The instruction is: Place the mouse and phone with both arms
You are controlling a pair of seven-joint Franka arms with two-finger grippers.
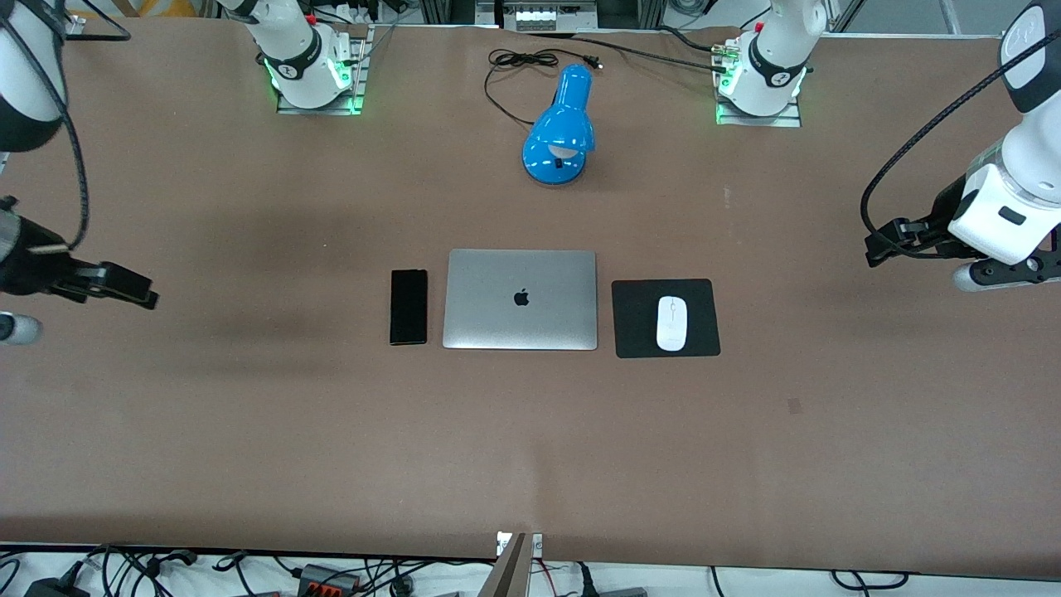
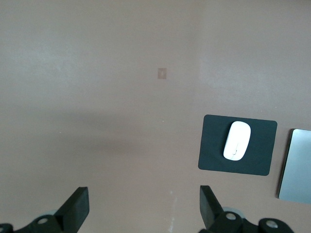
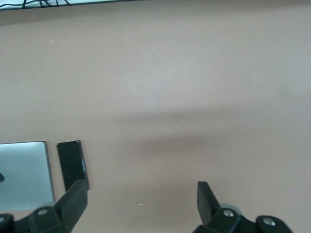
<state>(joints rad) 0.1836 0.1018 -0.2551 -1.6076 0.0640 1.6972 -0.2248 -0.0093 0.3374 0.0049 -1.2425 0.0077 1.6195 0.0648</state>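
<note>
The white mouse (image 1: 670,323) lies on a rectangular black mouse pad (image 1: 630,332) beside the laptop, toward the left arm's end. It also shows in the left wrist view (image 2: 237,140). The black phone (image 1: 409,306) lies flat on the table beside the laptop, toward the right arm's end, and shows in the right wrist view (image 3: 72,162). My left gripper (image 1: 877,247) (image 2: 144,206) is open and empty over bare table at the left arm's end. My right gripper (image 1: 142,288) (image 3: 142,201) is open and empty over bare table at the right arm's end.
A closed silver laptop (image 1: 520,299) lies between the phone and the mouse pad. A blue desk lamp (image 1: 562,128) with a black cord lies farther from the front camera than the laptop. The brown table (image 1: 530,448) is bare nearer the front camera.
</note>
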